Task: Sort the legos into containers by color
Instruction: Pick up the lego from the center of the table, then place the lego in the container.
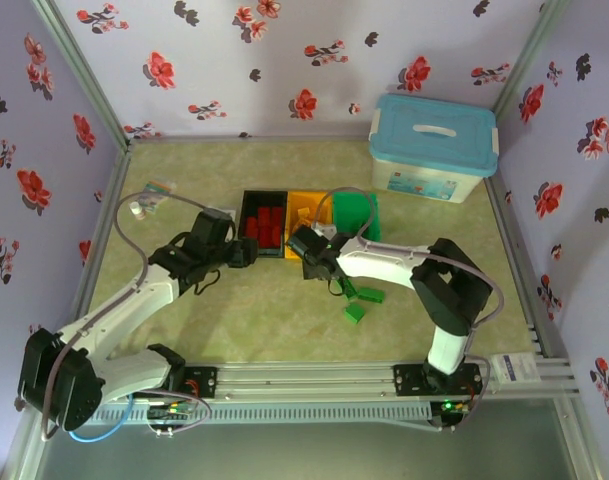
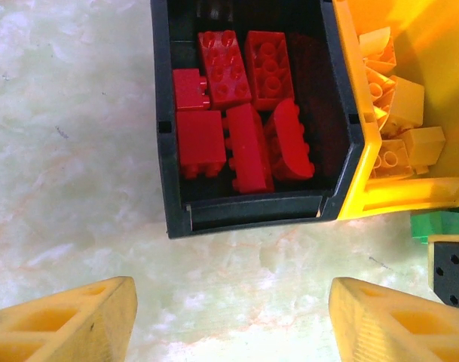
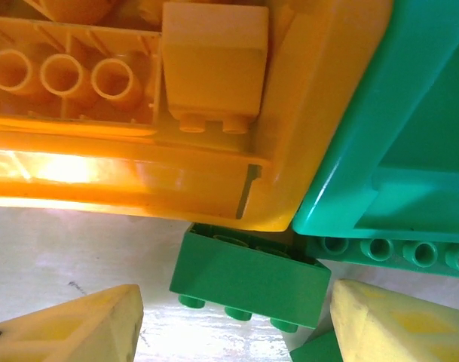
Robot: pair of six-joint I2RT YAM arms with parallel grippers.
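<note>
Right gripper (image 3: 235, 292) open over a green brick (image 3: 248, 275) on the table (image 3: 56, 256).
The brick lies between its parted jaws, against the near wall of the orange bin (image 3: 139, 181), beside the green bin (image 3: 365, 151). Left gripper (image 2: 231, 285) part open, empty, near the black bin (image 2: 252, 215). The tub label (image 1: 414, 182) is unreadable.

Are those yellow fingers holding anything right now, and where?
Nothing is held. The left fingers are empty; the right fingers straddle a green brick, not yet pinching it.

Legos (image 2: 237, 121) in and before containers (image 2: 160, 90)
</note>
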